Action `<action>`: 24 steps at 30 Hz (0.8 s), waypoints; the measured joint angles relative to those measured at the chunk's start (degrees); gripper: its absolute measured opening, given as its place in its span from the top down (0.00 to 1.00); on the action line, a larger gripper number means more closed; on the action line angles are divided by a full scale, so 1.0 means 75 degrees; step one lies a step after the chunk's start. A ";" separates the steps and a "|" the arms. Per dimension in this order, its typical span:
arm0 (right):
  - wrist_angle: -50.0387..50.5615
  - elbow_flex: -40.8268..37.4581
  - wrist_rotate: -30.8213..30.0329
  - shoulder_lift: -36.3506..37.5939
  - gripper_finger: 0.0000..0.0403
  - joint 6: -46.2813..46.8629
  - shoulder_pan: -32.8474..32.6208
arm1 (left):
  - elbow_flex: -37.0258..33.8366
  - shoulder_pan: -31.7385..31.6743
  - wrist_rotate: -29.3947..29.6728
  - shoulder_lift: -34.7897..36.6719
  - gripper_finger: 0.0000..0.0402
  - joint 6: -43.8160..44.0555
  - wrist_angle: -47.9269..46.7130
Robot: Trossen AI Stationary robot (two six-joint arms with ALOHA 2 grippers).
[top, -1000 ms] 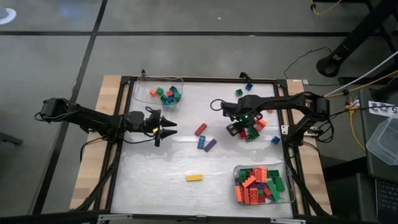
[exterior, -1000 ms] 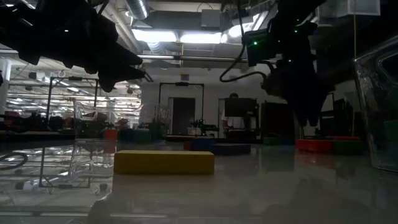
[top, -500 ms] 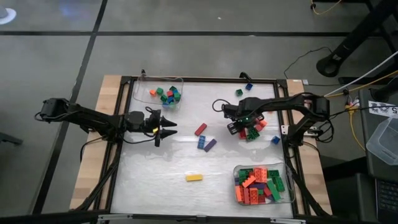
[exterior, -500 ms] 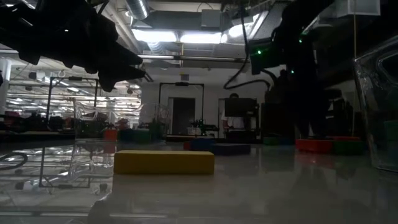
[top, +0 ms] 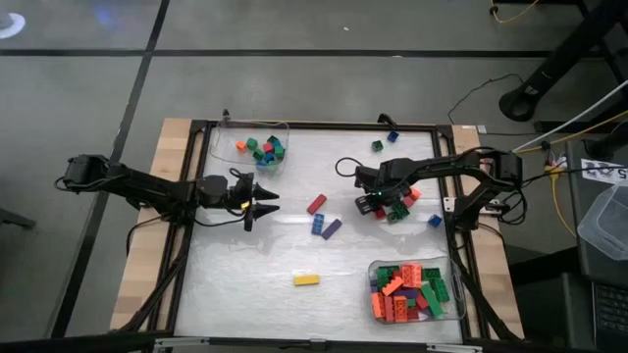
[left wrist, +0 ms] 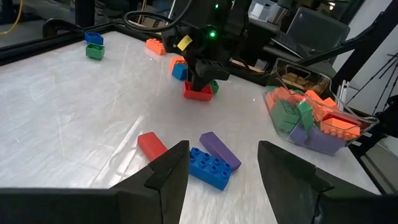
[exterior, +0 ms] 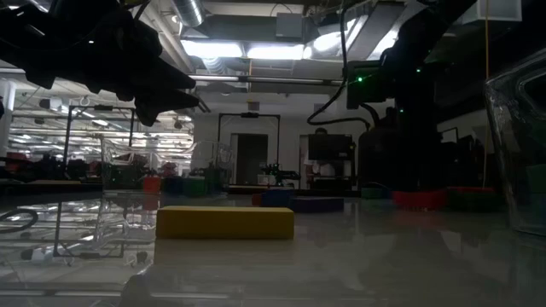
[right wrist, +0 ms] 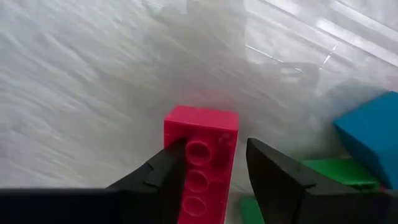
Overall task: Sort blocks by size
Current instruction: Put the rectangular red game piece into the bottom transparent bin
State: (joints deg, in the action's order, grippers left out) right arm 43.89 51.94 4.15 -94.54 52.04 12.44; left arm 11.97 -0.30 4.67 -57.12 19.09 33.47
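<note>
- High view: blocks [top: 324, 226] scattered over the white tabletop [top: 245, 265]. Small cubes gathered in the clear tray [top: 283, 128] at the far left corner; longer bricks piled in the second tray [top: 455, 294] at the near right corner. Loose on the tabletop: a yellow long brick [top: 306, 279], plus red, blue and purple bricks in the middle. Right gripper [top: 371, 206] lowered at the edge of a small cluster on the right side. Left gripper [top: 263, 202] parked well apart from that cluster, pointing toward the middle.
- Low view: yellow long brick lying flat in the foreground. Right arm down at the far cluster; contact point too dark to read.
- Left wrist view: left fingers [left wrist: 168, 177] part open and empty, pointing toward the red, blue and purple bricks. Right gripper visible farther off, standing over a red brick [left wrist: 198, 92].
- Right wrist view: right fingers [right wrist: 168, 168] straddling the red brick [right wrist: 202, 158] on its two long sides, touching or nearly so; firm clamping cannot be confirmed.
- Handling, judged: hard, rigid, light plastic; no risk of crushing. Smooth side walls likely slippery and prone to twisting out under an off-centre pinch. Best hold: flat long sides, at mid-length, fingers square to the walls, clear of the neighbouring green and blue blocks.
</note>
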 joint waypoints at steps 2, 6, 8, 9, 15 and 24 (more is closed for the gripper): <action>-0.0146 -0.0006 0.0045 -0.0005 0.63 -0.0049 -0.0003 | 0.0000 0.0000 0.0000 -0.0003 0.56 0.0000 0.0000; -0.0544 -0.0015 0.0141 -0.0018 0.78 -0.0374 -0.0004 | 0.0000 0.0000 0.0003 -0.0001 0.56 0.0000 0.0000; -0.0773 -0.0018 0.0151 -0.0018 0.79 -0.0456 -0.0004 | 0.0000 0.0000 0.0003 0.0000 0.56 0.0000 0.0000; -0.0898 -0.0020 0.0227 -0.0021 0.79 -0.0527 -0.0004 | 0.0000 0.0000 0.0000 -0.0001 0.56 0.0000 -0.0003; -0.1672 -0.0056 0.1795 -0.0032 0.79 -0.0608 -0.0004 | 0.0000 0.0000 0.0002 0.0000 0.56 0.0000 0.0000; -0.4659 -0.0047 0.5635 0.0309 0.79 -0.0555 -0.0206 | 0.0000 0.0005 0.0000 -0.0001 0.56 0.0083 0.0006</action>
State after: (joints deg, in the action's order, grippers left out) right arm 8.94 51.59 46.41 -92.22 47.88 10.89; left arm 11.97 -0.26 4.67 -57.13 19.72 33.52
